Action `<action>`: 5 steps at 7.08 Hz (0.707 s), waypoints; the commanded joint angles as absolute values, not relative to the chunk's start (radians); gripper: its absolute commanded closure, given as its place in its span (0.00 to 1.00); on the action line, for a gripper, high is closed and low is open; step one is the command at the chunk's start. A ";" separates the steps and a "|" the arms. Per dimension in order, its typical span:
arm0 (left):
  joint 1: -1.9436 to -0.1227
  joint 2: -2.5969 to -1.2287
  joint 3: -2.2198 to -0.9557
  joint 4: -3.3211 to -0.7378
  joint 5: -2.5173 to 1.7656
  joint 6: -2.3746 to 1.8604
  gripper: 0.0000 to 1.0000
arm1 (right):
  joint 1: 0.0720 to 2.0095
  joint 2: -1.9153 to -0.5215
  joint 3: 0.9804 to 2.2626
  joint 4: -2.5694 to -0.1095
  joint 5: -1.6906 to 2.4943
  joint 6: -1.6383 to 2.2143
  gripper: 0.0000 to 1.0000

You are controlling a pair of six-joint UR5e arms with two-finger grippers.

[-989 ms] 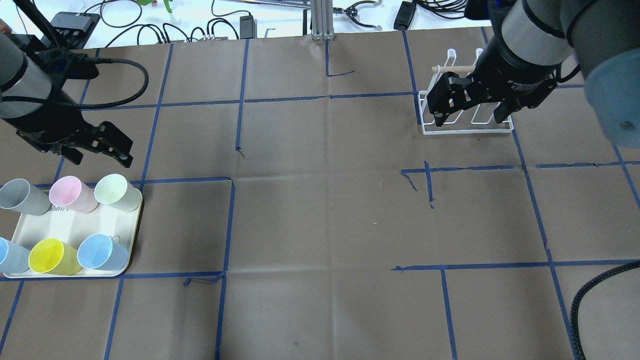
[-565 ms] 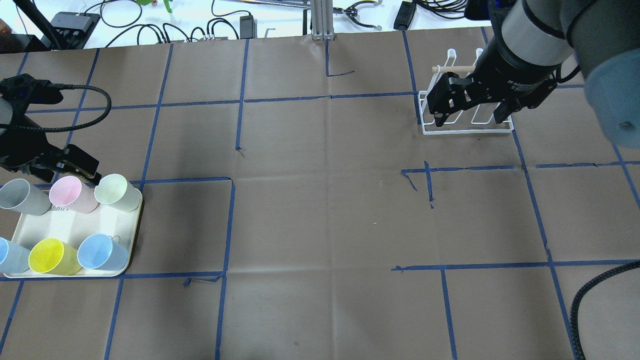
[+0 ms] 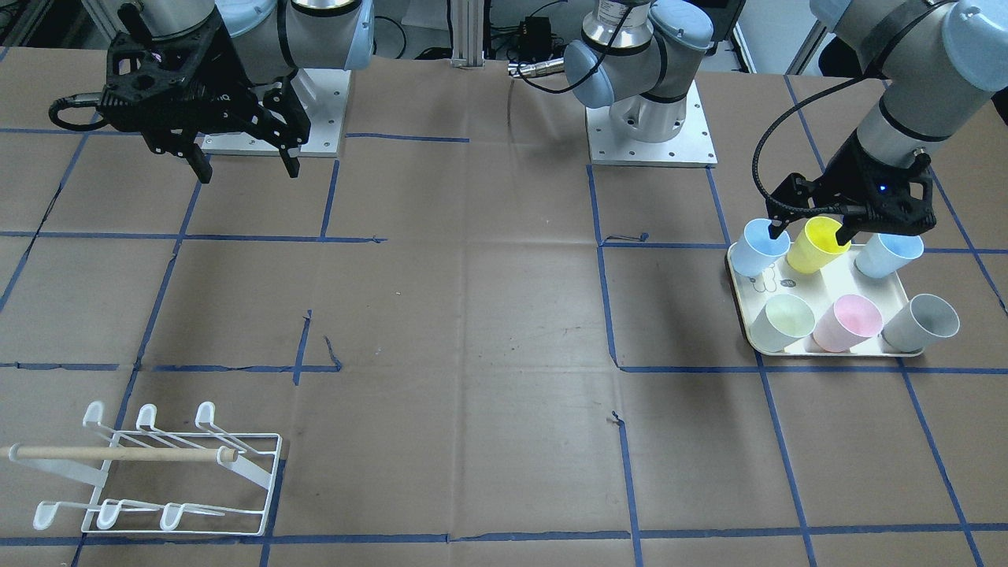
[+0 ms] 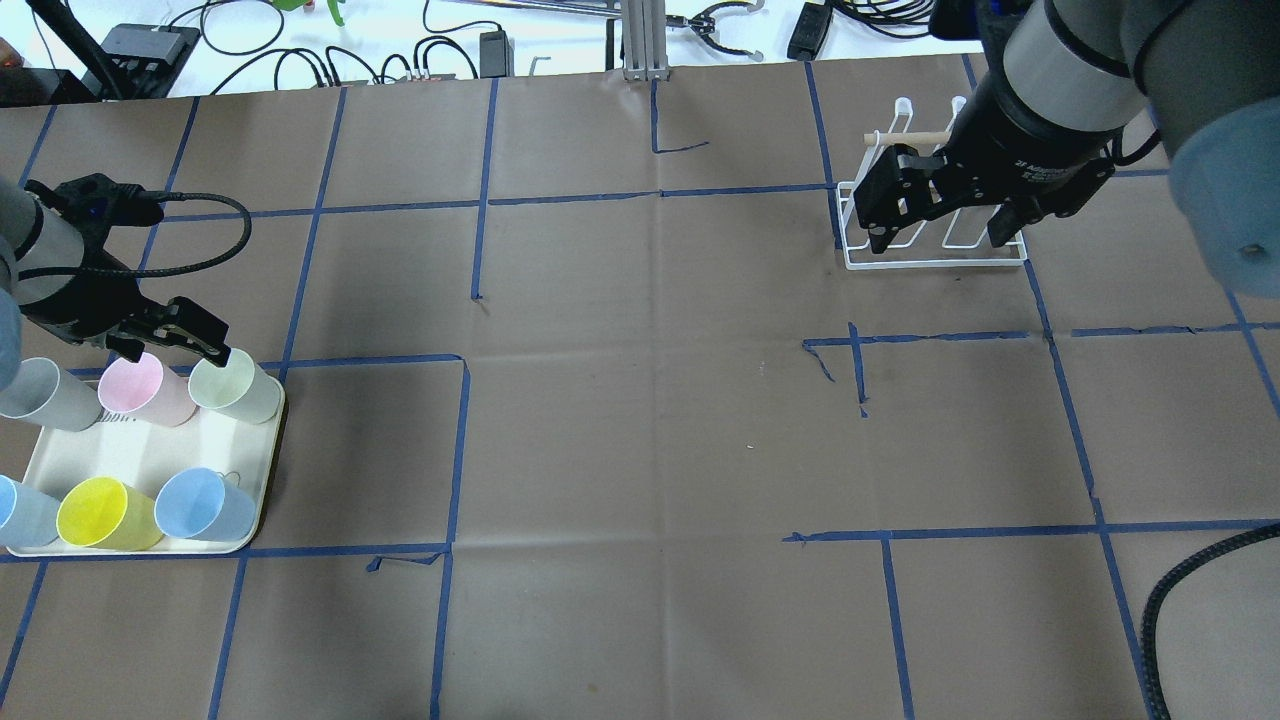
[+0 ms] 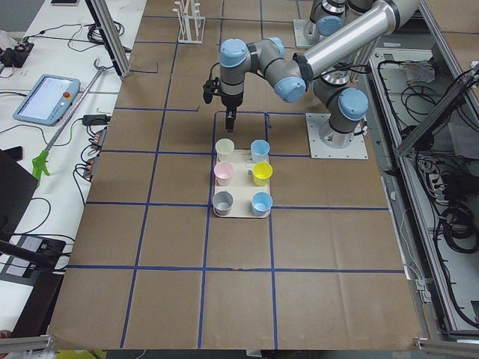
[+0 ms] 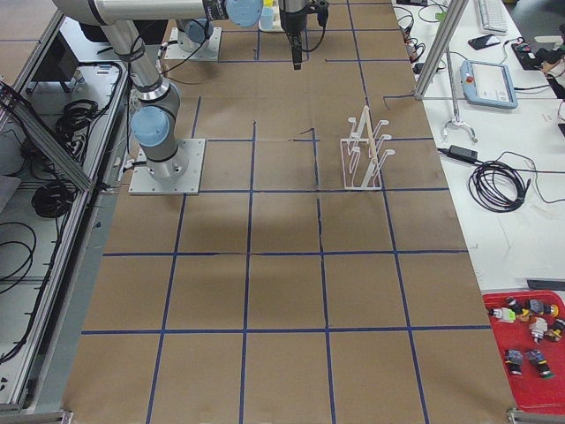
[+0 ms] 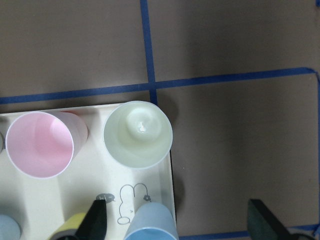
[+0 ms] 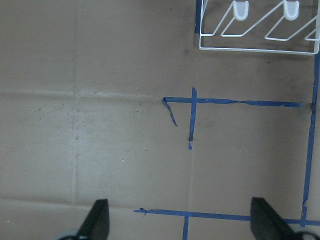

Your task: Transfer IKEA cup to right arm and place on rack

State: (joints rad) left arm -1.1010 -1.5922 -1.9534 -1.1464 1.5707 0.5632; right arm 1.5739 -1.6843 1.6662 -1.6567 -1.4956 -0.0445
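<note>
Left gripper [image 4: 172, 350], spread wide, hovers above the crowded cups [image 4: 240, 390] on the tray [image 4: 130, 450]; lowering off-centre could knock a neighbour over. Right gripper [image 4: 940, 240] hangs spread too.

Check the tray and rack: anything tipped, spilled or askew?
Nothing stands out. All six cups stand upright, mouths up, on the tray, and none is held. The rack stands upright and empty, with its dowel across it. Only the blue tape shows a few torn, ragged ends.
</note>
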 commanded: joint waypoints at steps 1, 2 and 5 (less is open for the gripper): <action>-1.109 -1.714 -1.973 -1.013 1.569 0.555 0.01 | 1.574 -1.684 1.666 -1.657 -1.496 -0.044 0.00; -1.109 -1.742 -2.014 -0.932 1.569 0.551 0.01 | 1.574 -1.684 1.666 -1.655 -1.496 -0.044 0.00; -1.108 -1.717 -2.111 -0.868 1.572 0.545 0.01 | 1.572 -1.683 1.667 -1.654 -1.497 -0.046 0.00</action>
